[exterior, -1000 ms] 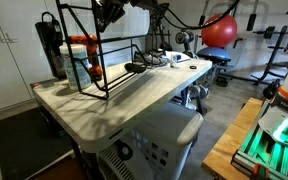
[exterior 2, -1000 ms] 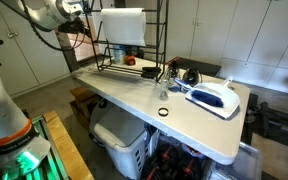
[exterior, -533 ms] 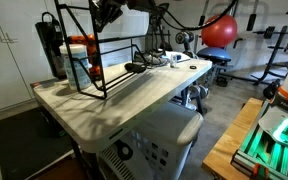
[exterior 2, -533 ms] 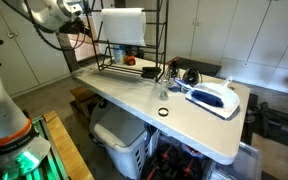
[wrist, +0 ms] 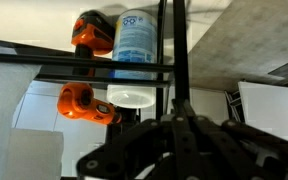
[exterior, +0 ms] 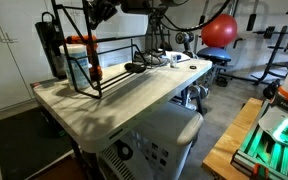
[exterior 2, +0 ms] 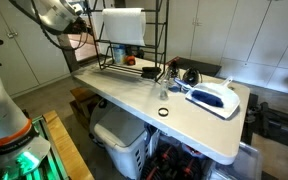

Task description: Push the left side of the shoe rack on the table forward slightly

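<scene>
The shoe rack (exterior: pixel 97 62) stands on the table (exterior: pixel 149 92), near 1 end of it. The jaws hang high up, by an upright post of the rack's tall end. Part of the rack lies below the jaws. Its long side runs away from them along the table, down to the low rails. I think the push has to go against that tall end, so the jaws must meet a bar and not slip past it.

The wrist view shows 1 thin black bar (wrist: pixel 174 60) right in front of the jaws, very close. I cannot tell if it touches them. The jaws are only a dark shape there, but they are shut. I cannot tell if they hold anything. That view also shows a blue and white tub (wrist: pixel 139 40) and an orange tool (wrist: pixel 87 30) beyond the bars. In an exterior view a white sheet (exterior 2: pixel 122 25) hangs above those things, and there the arm (exterior 2: pixel 54 12) can be seen reaching in from the side.
</scene>
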Robot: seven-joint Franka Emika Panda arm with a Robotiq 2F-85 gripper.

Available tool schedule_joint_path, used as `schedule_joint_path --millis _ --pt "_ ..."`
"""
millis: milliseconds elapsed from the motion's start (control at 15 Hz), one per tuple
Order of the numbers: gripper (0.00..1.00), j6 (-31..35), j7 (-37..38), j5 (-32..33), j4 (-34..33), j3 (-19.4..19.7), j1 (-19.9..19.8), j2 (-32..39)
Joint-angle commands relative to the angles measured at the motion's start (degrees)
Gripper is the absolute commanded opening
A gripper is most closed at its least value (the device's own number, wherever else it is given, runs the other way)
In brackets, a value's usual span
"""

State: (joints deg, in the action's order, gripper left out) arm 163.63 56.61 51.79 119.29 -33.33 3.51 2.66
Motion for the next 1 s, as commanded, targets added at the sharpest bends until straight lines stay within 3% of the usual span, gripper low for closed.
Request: schedule_joint_path --millis 0,533,933 --pt "0.01 1.53 6.22 8.43 -3.86 0.84 0.46 3.53" --pt "0.01 0.57 17.50 23.74 -9.08 1.21 1.56 8.49" --pt "0.01 0.32 22.49 30.98 -11.89 0.92 1.86 11.36"
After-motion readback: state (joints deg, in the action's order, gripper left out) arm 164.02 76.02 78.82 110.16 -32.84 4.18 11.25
